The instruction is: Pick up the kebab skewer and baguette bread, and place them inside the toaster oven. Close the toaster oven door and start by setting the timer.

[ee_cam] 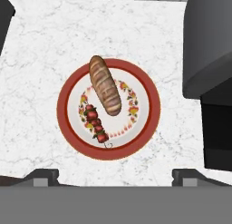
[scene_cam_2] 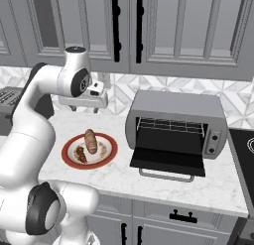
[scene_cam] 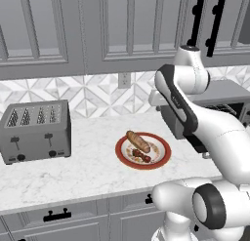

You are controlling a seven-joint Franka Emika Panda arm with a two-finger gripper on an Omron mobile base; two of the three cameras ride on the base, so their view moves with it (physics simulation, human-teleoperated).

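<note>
Fingertips [ee_cam: 43, 175] sat wide apart at the bottom of the hand view, nothing between them, so the gripper [ee_cam: 115, 175] was open and empty, hovering high over the red-rimmed plate [ee_cam: 149, 89]. On the plate, the kebab skewer [ee_cam: 95, 124] lay just beside the baguette bread [ee_cam: 105, 85], the loaf angled across the middle and the skewer's upper end nearly touching it; both sat untouched. From the right base view, the plate [scene_cam_2: 109, 157] sat on the marble counter [scene_cam_2: 163, 182] left of the toaster oven [scene_cam_2: 176, 121], near it but apart. The toaster oven door [scene_cam_2: 168, 158] was folded down flat toward the counter's front edge, wire rack visible and bare inside. Far left of the plate, in the left base view, the four-slot toaster [scene_cam: 35, 131] stood against the backsplash, not involved. My read: nothing done yet. Still to do: pick skewer, pick baguette, load both on the rack, shut the door, set the timer knob. First grasp looked likely next, probably the skewer, given the hand's position above the plate.
</note>
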